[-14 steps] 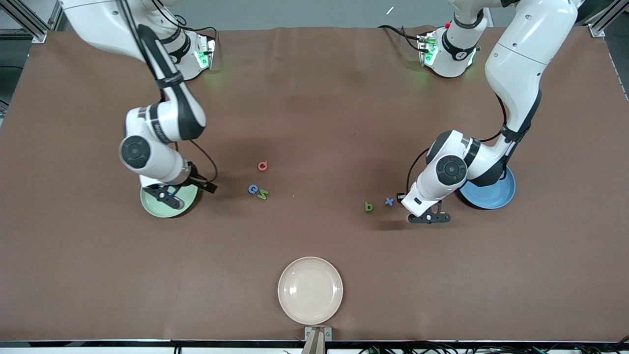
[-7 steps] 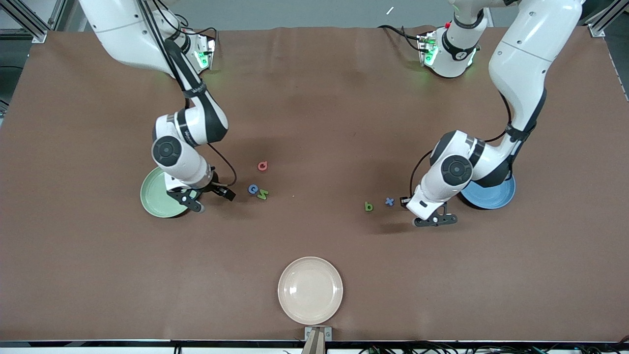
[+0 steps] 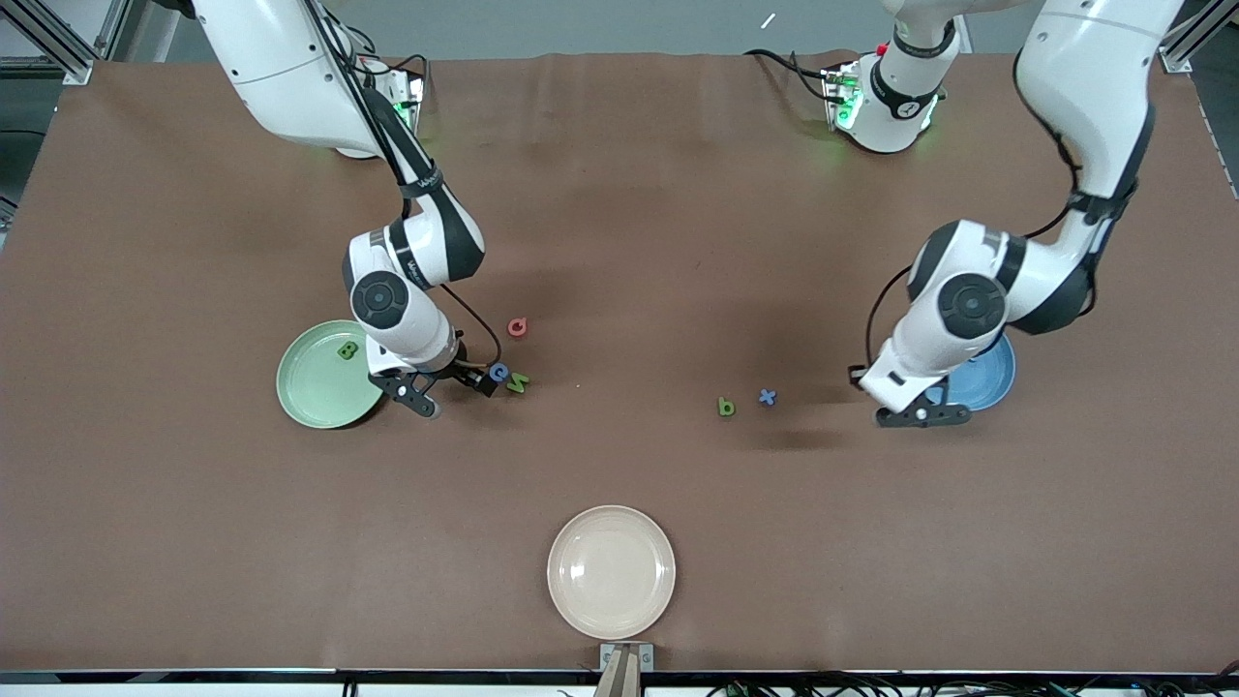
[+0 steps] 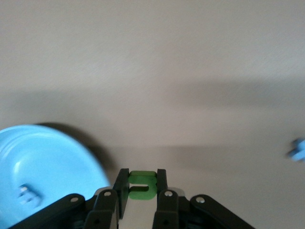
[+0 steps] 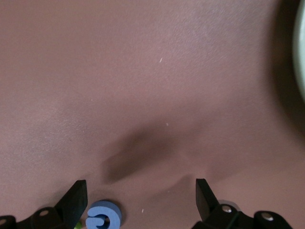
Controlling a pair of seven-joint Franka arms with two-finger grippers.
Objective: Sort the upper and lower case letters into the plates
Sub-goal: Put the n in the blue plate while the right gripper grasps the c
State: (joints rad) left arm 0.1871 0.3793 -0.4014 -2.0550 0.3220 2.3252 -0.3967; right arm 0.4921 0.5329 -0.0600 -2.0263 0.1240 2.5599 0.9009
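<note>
Starting nearest the front camera:
Cream plate point(image 3: 611, 571): bare, at the table's 6 o'clock edge.
Green "b" point(image 3: 726, 407) and blue "x" point(image 3: 768, 396): side by side on the table, near the left gripper.
Left gripper point(image 3: 922, 416): over the table beside the blue plate, fingers clamped on a green letter point(image 4: 142, 184) sitting between the pads.
Right gripper point(image 3: 426, 392): fingers wide apart, low beside the green plate point(image 3: 315, 392); blue letter point(image 5: 103, 215) just beside one fingertip, green letter point(image 3: 519, 382) touching it.
Green plate: holds a green "B" point(image 3: 347, 350).
Pink letter point(image 3: 518, 327): farther, alone.
</note>
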